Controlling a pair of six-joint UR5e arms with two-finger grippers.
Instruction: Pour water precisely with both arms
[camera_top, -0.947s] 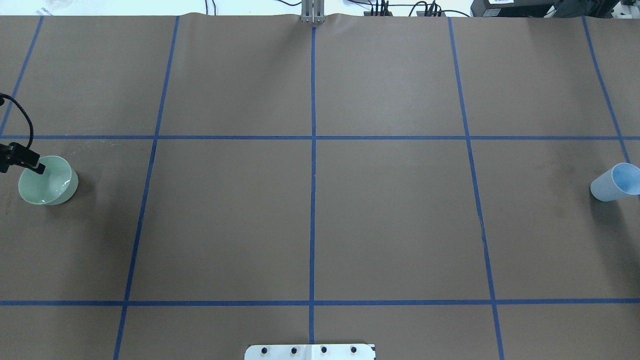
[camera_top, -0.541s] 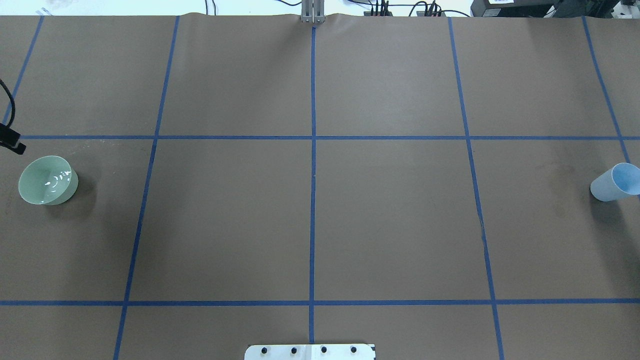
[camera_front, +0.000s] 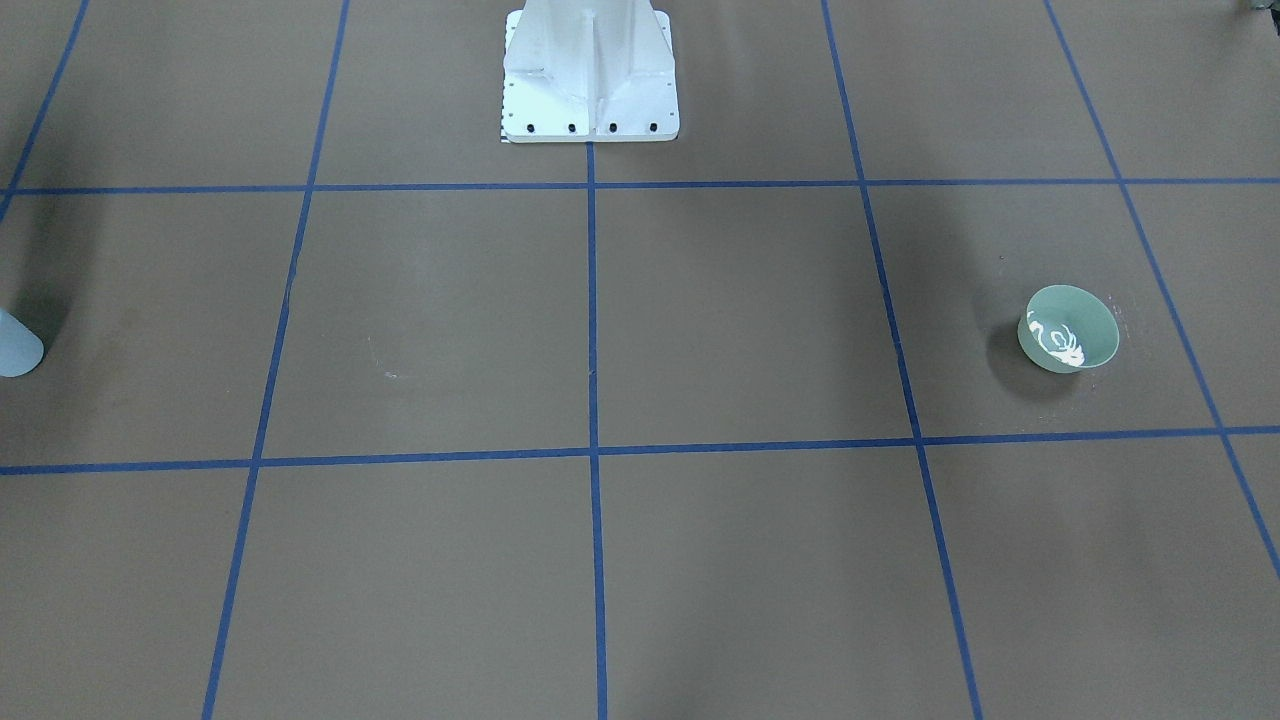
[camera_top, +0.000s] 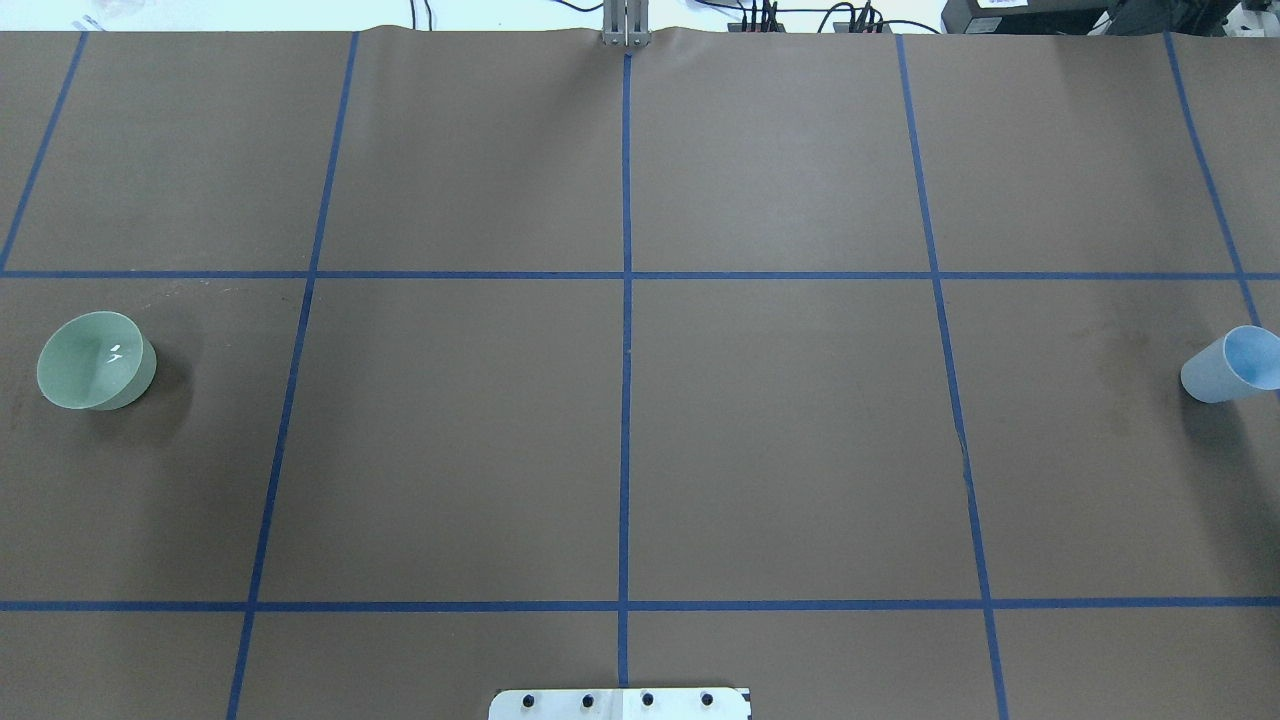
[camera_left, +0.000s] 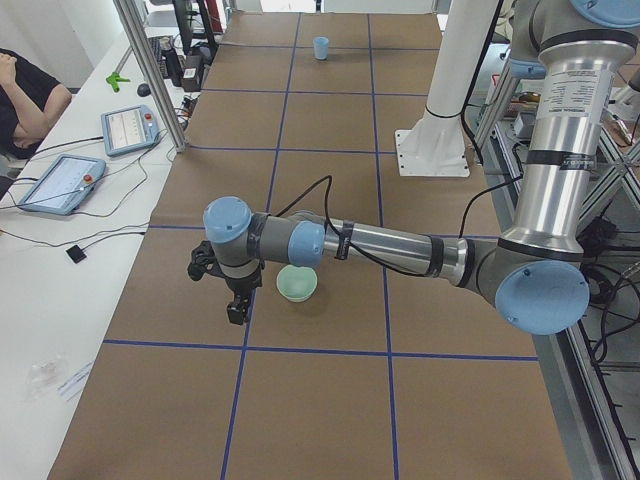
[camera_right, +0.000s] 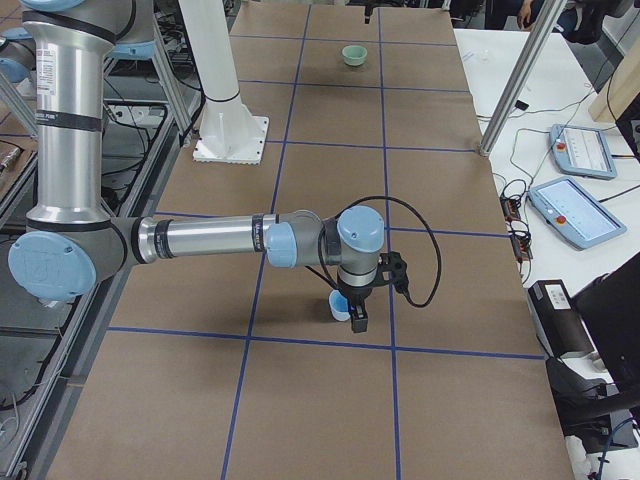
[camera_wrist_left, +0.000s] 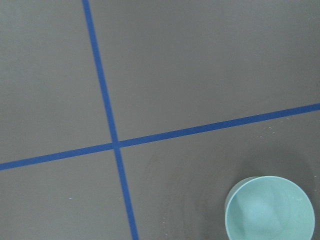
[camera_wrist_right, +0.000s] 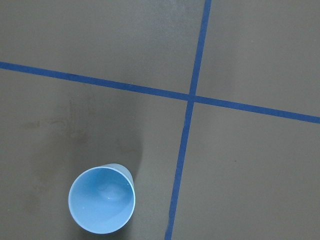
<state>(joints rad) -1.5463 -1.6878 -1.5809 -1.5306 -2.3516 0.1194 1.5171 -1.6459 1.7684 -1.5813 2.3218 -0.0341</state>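
Observation:
A pale green bowl (camera_top: 95, 360) stands on the table's left side, with glints of water in it. It also shows in the front view (camera_front: 1068, 328) and low in the left wrist view (camera_wrist_left: 270, 209). A light blue cup (camera_top: 1230, 364) stands upright at the right edge, seen from above in the right wrist view (camera_wrist_right: 102, 205). My left arm (camera_left: 380, 245) reaches over the table; its gripper (camera_left: 237, 305) hangs beside the bowl (camera_left: 297, 284), apart from it. My right gripper (camera_right: 358, 318) hangs close by the cup (camera_right: 340, 303). I cannot tell whether either gripper is open or shut.
The white bolted pedestal (camera_front: 590, 75) stands at the robot's side of the brown, blue-taped table (camera_top: 780, 440). Beyond the table's far edge are metal posts (camera_left: 150, 70), two tablets (camera_left: 60, 180) with cables, and a seated person's arm (camera_left: 25, 95).
My left gripper was at the bowl's rim, drew away toward the left edge, and is now out of the overhead view. The ripples in the bowl have calmed.

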